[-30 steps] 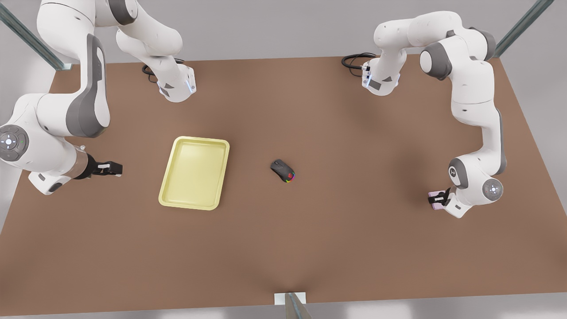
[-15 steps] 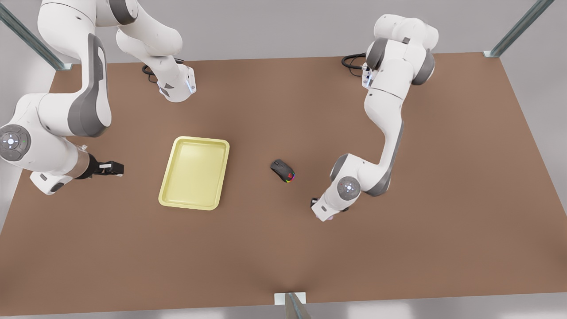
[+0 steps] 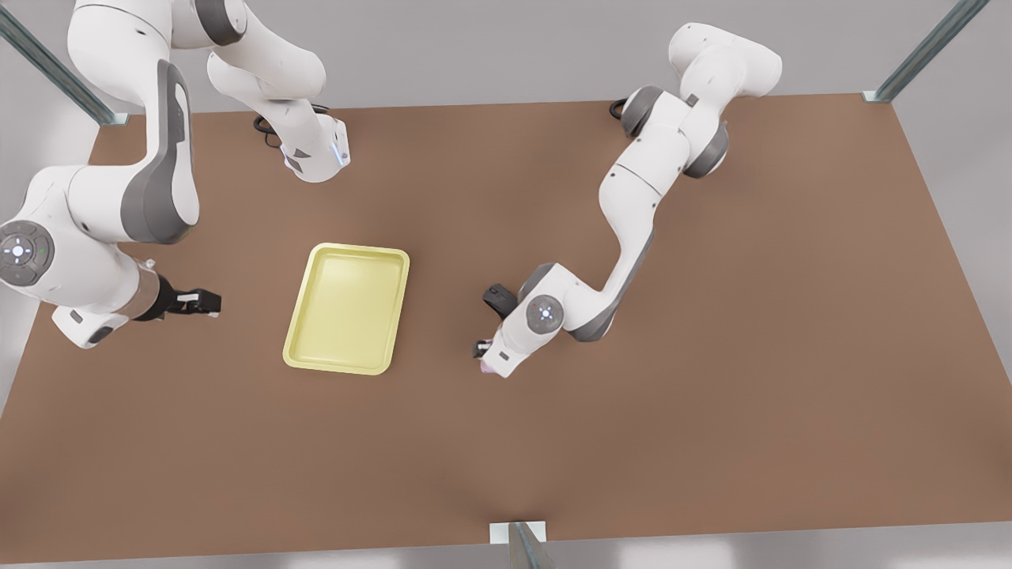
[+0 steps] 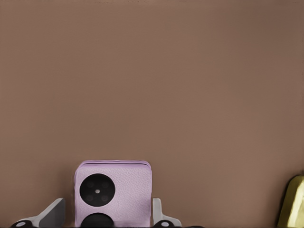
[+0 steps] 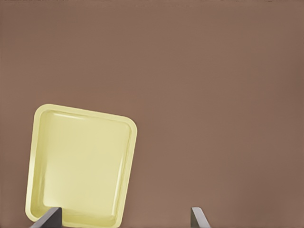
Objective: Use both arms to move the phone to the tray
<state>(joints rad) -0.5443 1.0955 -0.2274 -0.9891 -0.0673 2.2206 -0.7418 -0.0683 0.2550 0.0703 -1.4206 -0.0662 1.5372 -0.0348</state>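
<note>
**Phone in the left gripper, between mouse and tray**

Item 1, the phone (image 4: 113,194): you see it pale lilac, two black camera circles facing the left wrist camera, clamped between the left gripper's (image 4: 107,219) two fingers. No brand or writing is legible on it. In the front view you find the left gripper (image 3: 484,353) above the brown table (image 3: 711,379), just beside the black mouse (image 3: 495,297), with a sliver of lilac under the wrist.

Item 2, the tray (image 3: 348,307): pale yellow, flat on the table, well apart from the phone toward the front view's left. No label.

Item 3, the right gripper (image 3: 198,301): it waits beside the tray at the front view's left; your right wrist view shows its fingers (image 5: 49,218) spread apart, holding nothing.
</note>
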